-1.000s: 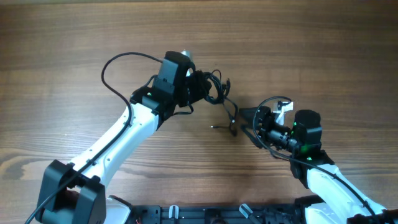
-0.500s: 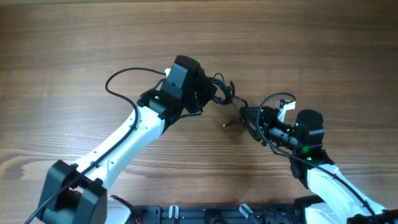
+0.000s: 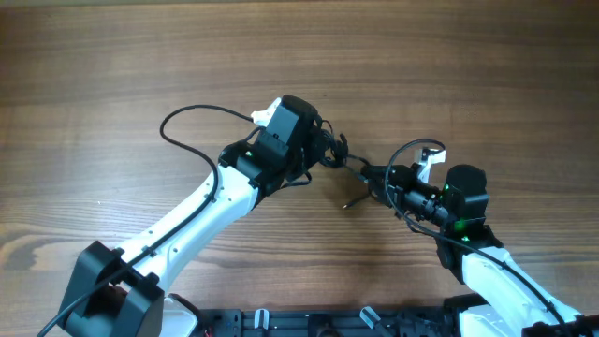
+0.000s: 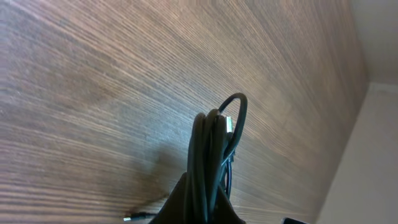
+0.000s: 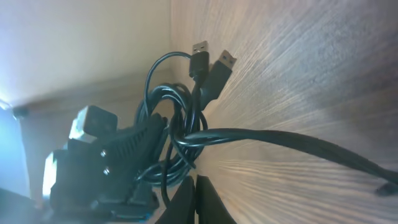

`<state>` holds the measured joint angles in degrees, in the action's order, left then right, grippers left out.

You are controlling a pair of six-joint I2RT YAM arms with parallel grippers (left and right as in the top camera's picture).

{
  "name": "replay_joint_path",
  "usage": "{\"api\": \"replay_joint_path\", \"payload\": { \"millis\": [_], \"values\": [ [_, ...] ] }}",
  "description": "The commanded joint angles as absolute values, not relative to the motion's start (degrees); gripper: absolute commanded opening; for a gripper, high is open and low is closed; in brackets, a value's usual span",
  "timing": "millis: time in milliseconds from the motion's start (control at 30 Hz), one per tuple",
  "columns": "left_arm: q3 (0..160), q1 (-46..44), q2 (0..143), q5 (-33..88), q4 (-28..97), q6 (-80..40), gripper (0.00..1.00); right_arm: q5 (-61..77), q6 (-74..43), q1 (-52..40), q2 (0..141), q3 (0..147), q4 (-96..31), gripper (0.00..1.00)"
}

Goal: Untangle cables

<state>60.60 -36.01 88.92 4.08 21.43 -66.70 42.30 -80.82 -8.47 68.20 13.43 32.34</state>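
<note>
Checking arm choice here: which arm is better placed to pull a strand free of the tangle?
Right: the right claw appears shut close to one strand leaving the cable bundle; the left claw clamps the bundle itself.

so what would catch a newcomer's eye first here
The knotted black cables are bunched near the middle of the wooden table, pinched in the left gripper, with the right gripper shut close beside them. In the right wrist view, two USB plugs stick up out of the tangle.
</note>
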Motion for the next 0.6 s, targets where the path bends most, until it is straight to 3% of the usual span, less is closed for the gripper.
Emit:
{"api": "replay_joint_path", "payload": {
  "millis": [0, 367, 400, 500, 567],
  "values": [
    [60.97, -36.27, 87.77, 2.07, 21.37, -63.16, 0.04, 41.50, -73.67, -8.82, 68.16, 13.76, 33.19, 0.05],
    [60.97, -39.16, 87.77, 2.11, 21.26, -59.53, 0.04, 40.47, -73.43, -8.82, 68.16, 13.76, 38.61, 0.05],
    [60.97, -39.07, 87.77, 1.37, 21.26, -59.55, 0.04, 40.47, -73.41, -8.82, 68.16, 13.76, 38.61, 0.08],
    [60.99, -37.54, 87.77, -1.39, 21.19, -60.20, 0.04, 40.99, -70.22, -8.82, 68.16, 13.76, 38.70, 0.38],
    [60.97, -36.23, 87.77, -1.37, 21.19, -62.11, 0.04, 41.91, -70.28, -8.82, 68.16, 13.76, 38.50, 0.46]
  ]
}}
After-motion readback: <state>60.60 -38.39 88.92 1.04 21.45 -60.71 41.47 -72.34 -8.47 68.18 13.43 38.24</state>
